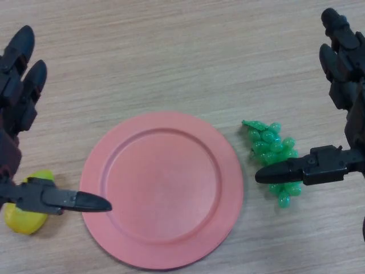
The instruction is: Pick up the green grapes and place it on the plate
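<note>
A bunch of green grapes point(272, 149) lies on the wooden table just right of the pink plate point(162, 188). The plate is empty. My right hand point(342, 85) is open at the right edge; its thumb point(296, 169) reaches left over the lower part of the grapes and hides some of them, while its fingers point up, away from the bunch. My left hand point(17, 91) is open at the left edge, its thumb point(74, 200) pointing right, with the tip just over the plate's left rim.
A yellow lemon-like fruit point(27, 214) lies at the lower left, partly hidden under my left thumb. The wooden table point(171, 57) stretches bare beyond the plate.
</note>
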Action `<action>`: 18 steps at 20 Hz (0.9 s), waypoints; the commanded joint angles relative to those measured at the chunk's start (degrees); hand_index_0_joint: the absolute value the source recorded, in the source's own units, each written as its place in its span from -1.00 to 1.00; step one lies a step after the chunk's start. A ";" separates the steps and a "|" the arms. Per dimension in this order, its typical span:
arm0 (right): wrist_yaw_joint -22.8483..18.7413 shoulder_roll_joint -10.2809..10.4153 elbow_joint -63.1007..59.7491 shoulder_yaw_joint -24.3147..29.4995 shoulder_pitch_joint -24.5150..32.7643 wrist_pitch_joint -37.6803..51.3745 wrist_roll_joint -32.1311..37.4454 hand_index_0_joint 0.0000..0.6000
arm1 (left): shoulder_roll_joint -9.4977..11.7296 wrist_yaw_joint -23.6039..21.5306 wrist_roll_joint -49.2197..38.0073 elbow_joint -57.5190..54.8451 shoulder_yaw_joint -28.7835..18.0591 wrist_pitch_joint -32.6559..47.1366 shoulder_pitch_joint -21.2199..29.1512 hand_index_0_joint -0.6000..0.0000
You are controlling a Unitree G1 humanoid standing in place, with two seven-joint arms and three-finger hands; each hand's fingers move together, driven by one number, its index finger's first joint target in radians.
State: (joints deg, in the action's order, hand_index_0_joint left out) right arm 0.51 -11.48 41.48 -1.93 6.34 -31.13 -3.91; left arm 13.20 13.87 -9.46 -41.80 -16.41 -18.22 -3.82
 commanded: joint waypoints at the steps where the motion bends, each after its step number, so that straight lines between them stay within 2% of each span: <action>1: -2.12 -1.02 2.33 2.58 2.13 8.03 0.33 -1.00 | 2.48 -1.07 -0.04 -3.38 -2.81 6.56 1.47 1.00; 6: -2.18 -0.60 1.68 1.16 2.06 8.09 -1.09 -1.00 | 2.21 -0.65 1.38 -3.05 -2.51 7.43 1.27 1.00; 10: -2.16 -0.14 -0.77 0.06 0.28 11.63 -2.91 -1.00 | 2.34 -0.91 0.08 -3.58 -3.48 6.21 1.39 1.00; 13: -2.71 0.18 -8.02 -0.33 -1.09 18.45 -4.54 -1.00 | 2.24 -0.75 -0.95 -3.52 -4.04 6.83 1.05 1.00; 18: -4.45 0.13 -24.33 0.19 0.13 26.04 -7.70 -1.00 | 2.29 -0.35 -1.29 -3.31 -4.49 7.55 0.87 1.00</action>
State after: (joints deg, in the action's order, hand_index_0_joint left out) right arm -1.33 -10.88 12.00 -4.34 4.38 -14.08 -11.23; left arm 13.43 13.89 -8.54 -41.86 -16.97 -18.22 -3.91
